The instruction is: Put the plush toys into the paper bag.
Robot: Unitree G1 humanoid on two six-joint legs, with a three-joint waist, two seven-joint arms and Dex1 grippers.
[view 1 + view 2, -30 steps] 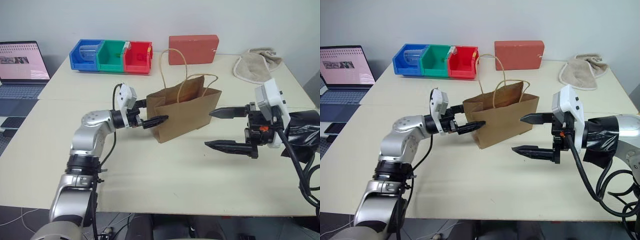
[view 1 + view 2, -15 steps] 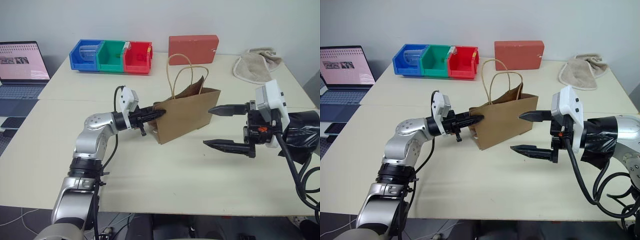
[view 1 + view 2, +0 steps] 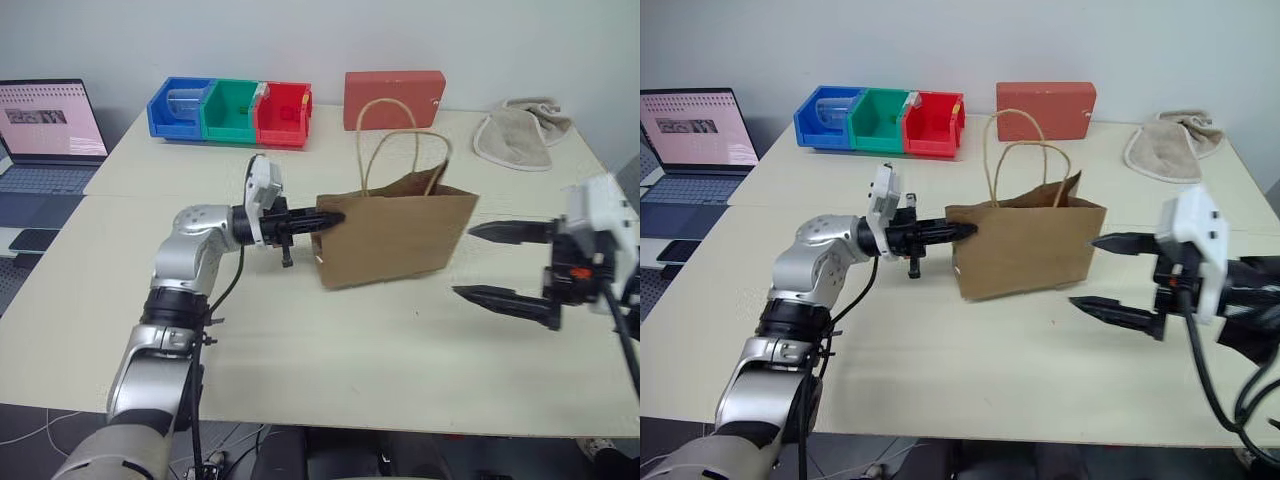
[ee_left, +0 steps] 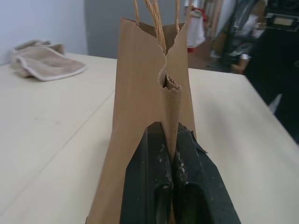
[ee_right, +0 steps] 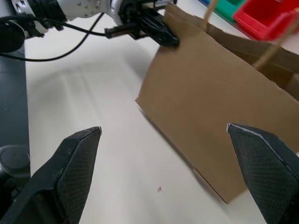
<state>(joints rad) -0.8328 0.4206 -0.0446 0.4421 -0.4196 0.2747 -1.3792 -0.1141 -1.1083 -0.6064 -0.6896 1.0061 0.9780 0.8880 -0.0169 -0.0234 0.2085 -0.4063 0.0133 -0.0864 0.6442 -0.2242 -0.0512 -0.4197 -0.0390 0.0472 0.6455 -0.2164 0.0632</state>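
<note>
A laptop (image 3: 45, 135) sits off the left edge of the worktop (image 3: 300, 360) with its screen lit. At the far left of the worktop stands a row of three bins, blue (image 3: 178, 108), green (image 3: 230, 110) and red (image 3: 282, 113), close to the far edge. In front of them, the left gripper (image 3: 325, 220) reaches level across toward the right, its fingers (image 4: 161, 186) pressed together on the folded side edge of the paper bag (image 3: 400, 235), pinching the paper just below the rim; the left wrist view shows the crease of the bag caught between the two black fingers. The bag stands upright near the middle of the worktop, its two loop handles (image 3: 400, 140) rising above its open mouth. Whatever lies inside the bag cannot be made out. Behind the bag, at the far edge, stands a red rectangular box (image 3: 394, 98). Toward the far right corner lies a beige cloth (image 3: 520, 135), crumpled. Near the right edge, the right gripper (image 3: 505, 265) points at the bag's right end, well apart from it, its fingers (image 5: 77, 154) spread wide with nothing between them.
</note>
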